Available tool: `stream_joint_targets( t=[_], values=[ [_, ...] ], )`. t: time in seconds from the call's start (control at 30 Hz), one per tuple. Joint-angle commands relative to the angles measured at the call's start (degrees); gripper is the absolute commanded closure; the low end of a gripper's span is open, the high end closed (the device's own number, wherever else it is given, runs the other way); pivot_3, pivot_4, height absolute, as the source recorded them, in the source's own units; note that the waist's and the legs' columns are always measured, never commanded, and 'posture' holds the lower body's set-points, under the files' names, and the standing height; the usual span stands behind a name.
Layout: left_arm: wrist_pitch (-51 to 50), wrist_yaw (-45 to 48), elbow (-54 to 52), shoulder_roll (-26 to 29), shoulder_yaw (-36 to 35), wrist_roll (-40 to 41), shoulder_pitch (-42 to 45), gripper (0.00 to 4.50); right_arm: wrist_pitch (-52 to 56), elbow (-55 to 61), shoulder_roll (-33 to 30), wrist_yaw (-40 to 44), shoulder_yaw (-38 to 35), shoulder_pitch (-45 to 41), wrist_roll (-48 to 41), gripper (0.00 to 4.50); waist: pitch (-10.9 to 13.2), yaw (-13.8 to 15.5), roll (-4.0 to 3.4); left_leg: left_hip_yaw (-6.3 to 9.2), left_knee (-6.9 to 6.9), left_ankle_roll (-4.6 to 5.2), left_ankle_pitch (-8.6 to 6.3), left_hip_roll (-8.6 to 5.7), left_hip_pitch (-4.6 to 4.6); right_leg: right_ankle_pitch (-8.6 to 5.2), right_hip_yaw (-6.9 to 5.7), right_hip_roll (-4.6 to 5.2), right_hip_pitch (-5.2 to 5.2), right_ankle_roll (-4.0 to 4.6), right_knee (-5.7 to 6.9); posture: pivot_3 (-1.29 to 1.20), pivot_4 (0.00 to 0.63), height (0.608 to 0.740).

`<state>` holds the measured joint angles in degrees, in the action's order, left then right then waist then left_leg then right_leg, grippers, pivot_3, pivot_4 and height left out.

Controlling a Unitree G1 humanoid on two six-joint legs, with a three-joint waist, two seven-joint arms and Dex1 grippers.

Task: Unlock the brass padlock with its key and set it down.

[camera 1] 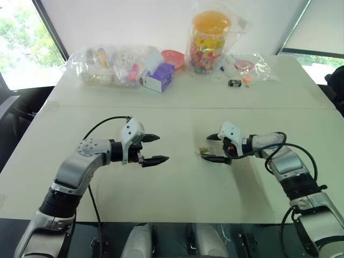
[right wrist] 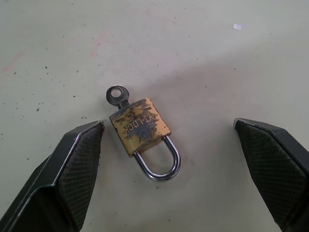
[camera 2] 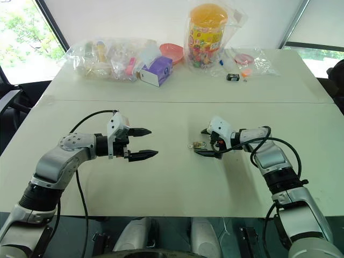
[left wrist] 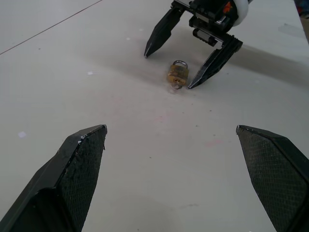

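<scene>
Brass padlock (right wrist: 142, 127) flat on white table (camera 1: 177, 183), key (right wrist: 116, 96) in its base, bow sticking out opposite the shackle (right wrist: 161, 162). Lies straight ahead of right gripper (right wrist: 169, 133), in the gap betw. wide-spread fingers, untouched. Long axis key-to-shackle runs diagonally across that gap, shackle end toward the wrist. Left gripper (camera 1: 156, 149) also spread wide, empty, well apart, pointing across at lock. Right arm clearly nearer; probably grabs body first.

Light: bright daylight from the windows (camera 1: 19, 48) at the back corners.
Table (camera 1: 177, 183): evenly lit, no glare.
Shadows: soft and pale, beside the padlock (right wrist: 140, 126) and under the arms.
Sharpness: close views clear; the windows look washed out.
</scene>
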<state>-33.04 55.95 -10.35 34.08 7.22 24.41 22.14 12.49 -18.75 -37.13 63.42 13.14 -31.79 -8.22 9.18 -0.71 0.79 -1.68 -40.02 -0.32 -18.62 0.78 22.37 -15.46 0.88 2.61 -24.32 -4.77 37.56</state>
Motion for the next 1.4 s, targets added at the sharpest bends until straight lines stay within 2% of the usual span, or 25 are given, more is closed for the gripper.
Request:
stream_joint_targets(
  t=[0.03,0.07,0.17,0.23,0.4,0.53,0.77,1.03,1.13,1.37,1.4],
  values=[
    [0.31,-0.38,-2.33,0.29,-1.57,0.80,0.26,0.00,-2.97,-1.70,-0.11,1.35,1.89,-0.68,3.17,0.93,-0.01,-0.03,-0.01,0.00,0.00,0.00,0.00,0.00,-0.01,0.00,0.00,0.00,0.00,0.00,0.01,0.00,0.150,0.735],
    [0.51,-0.45,-2.28,0.25,-1.55,0.69,0.28,0.00,-3.48,-2.00,-0.47,1.91,2.42,-0.33,3.89,1.32,-0.01,-0.06,-0.01,0.00,0.00,0.00,0.00,0.00,-0.01,0.00,0.00,0.00,0.00,0.00,0.02,0.00,0.150,0.735],
    [0.78,-0.60,-1.95,-0.20,-1.28,0.59,0.93,0.00,-3.60,-1.91,-1.79,3.30,2.66,0.99,4.47,2.91,-0.02,-0.05,-0.02,0.00,-0.01,-0.02,0.01,0.01,-0.05,0.00,0.01,0.01,0.02,0.00,0.06,0.00,0.150,0.735],
    [1.02,-0.45,-1.49,-0.43,-0.94,0.43,1.46,0.00,-3.61,-2.06,-2.36,3.79,2.62,1.35,4.82,3.80,-0.03,0.04,-0.02,-0.01,-0.02,-0.02,0.01,0.00,-0.11,0.00,0.01,0.04,0.09,0.01,0.09,0.00,0.150,0.735],
    [1.58,0.32,0.42,-1.02,-0.05,-0.08,2.99,0.00,-5.41,0.07,-2.22,2.11,2.75,1.95,6.37,3.80,-0.05,0.18,-0.02,0.00,-0.04,-0.02,0.01,-0.04,-0.13,0.00,0.00,0.09,0.14,0.01,0.09,0.00,0.150,0.735],
    [-0.26,0.27,3.97,-4.11,0.28,1.55,5.99,0.00,-14.73,11.91,-1.39,-6.92,1.43,2.85,12.08,3.80,-0.05,0.12,-0.02,0.00,-0.04,-0.02,0.01,-0.04,-0.12,0.00,-0.01,0.08,0.13,0.01,0.10,0.00,0.150,0.735],
    [-4.75,2.62,5.17,-7.07,0.00,5.33,10.10,0.00,-21.02,29.08,-1.70,-15.24,0.18,6.34,19.55,3.80,-0.03,-0.01,-0.03,-0.03,-0.03,-0.08,0.04,-0.02,0.03,0.00,0.02,-0.01,-0.22,0.00,0.32,0.00,0.150,0.735],
    [-4.71,5.32,7.66,-7.87,0.68,5.70,12.71,0.00,-21.27,37.36,-2.61,-17.08,-0.66,8.64,21.73,3.80,-0.03,0.11,-0.02,-0.03,-0.07,-0.09,0.05,-0.08,0.02,0.00,0.02,-0.06,-0.16,0.01,0.31,0.00,0.150,0.735],
    [-3.94,5.72,8.49,-8.27,0.96,5.16,12.67,0.86,-20.90,37.47,-2.74,-17.18,-0.71,8.51,21.85,3.80,-0.03,0.08,-0.02,-0.02,-0.07,-0.09,0.05,-0.06,0.01,0.00,0.02,-0.07,-0.16,0.01,0.31,0.00,0.150,0.735],
    [-1.58,6.97,9.14,-8.36,2.25,3.54,12.13,4.37,-20.51,37.29,-3.16,-16.58,-0.67,7.97,21.85,3.80,-0.03,0.08,-0.02,-0.03,-0.07,-0.09,0.05,-0.06,0.01,0.00,0.02,-0.10,-0.16,0.01,0.31,0.00,0.150,0.735],
    [-1.42,6.84,9.16,-8.44,2.25,3.45,12.18,4.44,-20.55,37.32,-3.25,-16.46,-0.65,8.01,21.82,3.80,-0.03,0.10,-0.02,-0.02,-0.07,-0.08,0.05,-0.06,0.01,0.00,0.02,-0.10,-0.16,0.01,0.31,0.00,0.150,0.735]
  ],
)
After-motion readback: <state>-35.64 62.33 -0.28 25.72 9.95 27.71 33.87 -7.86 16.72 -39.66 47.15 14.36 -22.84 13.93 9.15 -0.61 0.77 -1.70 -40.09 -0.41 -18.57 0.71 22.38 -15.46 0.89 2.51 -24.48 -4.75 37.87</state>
